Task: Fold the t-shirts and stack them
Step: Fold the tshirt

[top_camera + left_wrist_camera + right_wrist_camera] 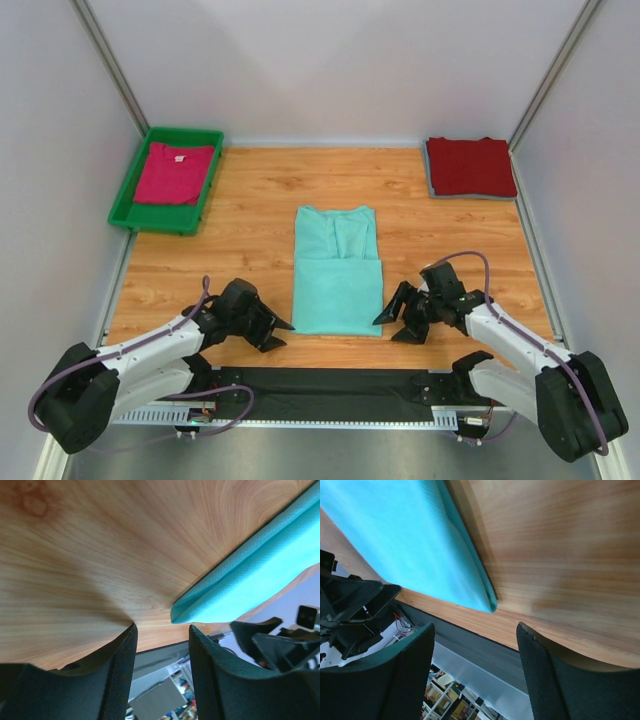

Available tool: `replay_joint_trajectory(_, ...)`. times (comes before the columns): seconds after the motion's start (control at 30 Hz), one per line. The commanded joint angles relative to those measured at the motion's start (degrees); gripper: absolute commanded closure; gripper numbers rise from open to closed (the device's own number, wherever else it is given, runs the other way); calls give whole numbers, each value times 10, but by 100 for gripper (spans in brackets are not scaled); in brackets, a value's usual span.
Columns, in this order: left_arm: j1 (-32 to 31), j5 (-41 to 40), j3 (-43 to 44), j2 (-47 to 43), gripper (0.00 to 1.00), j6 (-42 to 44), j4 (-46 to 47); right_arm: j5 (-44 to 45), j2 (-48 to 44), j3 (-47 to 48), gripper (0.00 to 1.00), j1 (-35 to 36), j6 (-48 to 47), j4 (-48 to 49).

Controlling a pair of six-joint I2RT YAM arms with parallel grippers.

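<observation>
The mint-teal t-shirt (337, 268) lies folded into a long rectangle at the table's middle, collar side away from me. My left gripper (283, 336) stands open just left of its near left corner, apart from the cloth. The left wrist view shows that corner (250, 575) beyond the empty gripper (161, 630). My right gripper (392, 330) stands open just right of the near right corner, touching nothing. That folded edge (405, 535) lies ahead of the empty right gripper (474, 630). A dark red t-shirt (470, 166) lies folded at the back right. A magenta-pink t-shirt (175, 172) rests in the tray.
A green plastic tray (124, 192) stands at the back left, against the wall. White walls close the table on three sides. A black strip (330, 385) runs along the near edge between the arm bases.
</observation>
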Motion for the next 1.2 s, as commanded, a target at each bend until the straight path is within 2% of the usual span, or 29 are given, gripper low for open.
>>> replay_joint_trajectory(0.0,-10,-2,-25,12,46,-91,10,47,4,-11,32,43,81,51)
replay_joint_trajectory(0.23,-29,-27,-31,49,48,-160,55,82,13,-39,34,74,166,97)
replay_joint_trajectory(0.47,-31,-67,-42,32,52,-185,55,108,-12,-61,33,95,227,126)
replay_joint_trajectory(0.67,-31,-80,-59,41,58,-194,84,143,-52,-116,33,117,316,170)
replay_joint_trajectory(0.8,-31,-78,-64,56,69,-190,106,171,-80,-122,34,136,360,141)
replay_joint_trajectory(0.9,-31,-80,-62,61,78,-184,113,206,-100,-111,38,155,376,73)
replay_joint_trajectory(1.0,-31,-78,-57,63,83,-181,113,237,-117,-126,41,180,415,51)
replay_joint_trajectory(1.17,-31,-74,-54,65,85,-177,115,286,-120,-142,43,211,491,48)
